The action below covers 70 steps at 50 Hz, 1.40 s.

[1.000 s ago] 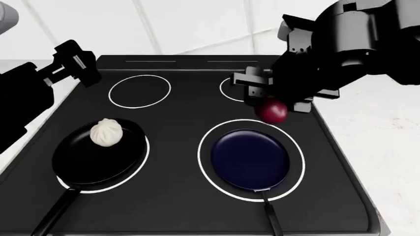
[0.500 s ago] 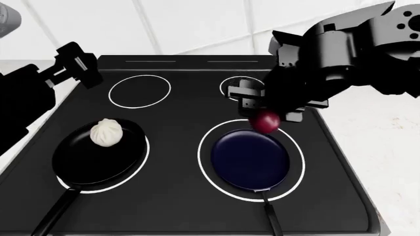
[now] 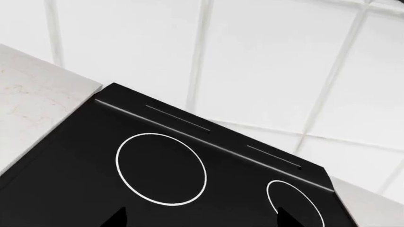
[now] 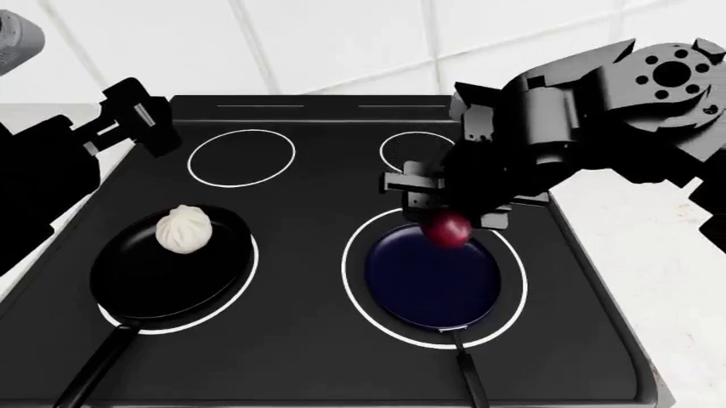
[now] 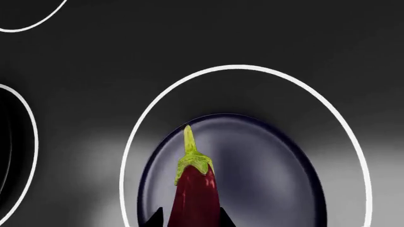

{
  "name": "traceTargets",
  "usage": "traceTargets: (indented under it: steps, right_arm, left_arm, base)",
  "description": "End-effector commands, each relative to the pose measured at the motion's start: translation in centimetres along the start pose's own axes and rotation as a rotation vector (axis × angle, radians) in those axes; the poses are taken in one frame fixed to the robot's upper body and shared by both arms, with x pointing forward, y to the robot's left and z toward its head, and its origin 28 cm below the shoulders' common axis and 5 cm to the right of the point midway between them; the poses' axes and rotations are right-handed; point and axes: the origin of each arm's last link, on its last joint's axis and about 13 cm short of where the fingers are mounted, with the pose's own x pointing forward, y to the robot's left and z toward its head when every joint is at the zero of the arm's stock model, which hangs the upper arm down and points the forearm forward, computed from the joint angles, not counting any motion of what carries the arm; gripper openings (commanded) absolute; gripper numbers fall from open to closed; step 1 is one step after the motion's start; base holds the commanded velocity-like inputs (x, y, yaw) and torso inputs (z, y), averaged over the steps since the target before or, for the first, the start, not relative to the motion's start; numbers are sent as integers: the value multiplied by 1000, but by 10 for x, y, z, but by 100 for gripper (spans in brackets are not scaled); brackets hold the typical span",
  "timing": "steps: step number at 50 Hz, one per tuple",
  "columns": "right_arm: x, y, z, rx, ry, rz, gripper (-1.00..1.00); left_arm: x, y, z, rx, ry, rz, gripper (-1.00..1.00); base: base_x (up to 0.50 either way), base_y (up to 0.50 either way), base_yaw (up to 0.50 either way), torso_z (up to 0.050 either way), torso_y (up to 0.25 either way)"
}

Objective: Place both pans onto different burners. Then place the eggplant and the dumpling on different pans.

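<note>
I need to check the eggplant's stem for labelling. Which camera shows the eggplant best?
The right wrist view: the eggplant fills the frame's lower part, green stem clear, over the blue pan. The head view shows only a small reddish end under the right gripper. The left wrist view shows none of it.

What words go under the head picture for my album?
Right gripper holds the eggplant over the blue pan.
</note>
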Motion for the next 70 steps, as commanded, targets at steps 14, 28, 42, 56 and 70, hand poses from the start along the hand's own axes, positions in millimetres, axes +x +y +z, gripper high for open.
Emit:
traceTargets:
  steps: [14, 28, 42, 56, 70]
  right_arm:
    - [13, -7, -6, -10, 22, -16, -100]
    - [19, -8, -8, -16, 34, -23, -100]
    - [19, -8, -6, -17, 33, -22, -100]
    - [20, -7, -7, -20, 36, -20, -100]
    - [17, -7, -6, -21, 40, -21, 100]
  left_arm:
    - [1, 0, -1, 3, -2, 2, 100]
    - [2, 1, -1, -1, 3, 3, 100]
    - [2, 1, -2, -1, 6, 3, 100]
    - [1, 0, -3, -1, 8, 0, 100]
    - [1, 0, -2, 0, 9, -3, 100]
  base:
    - [0, 0, 0, 0, 1]
    - [0, 0, 0, 0, 0]
    - [0, 0, 0, 0, 0]
    - [0, 0, 0, 0, 0]
    - [0, 0, 0, 0, 0]
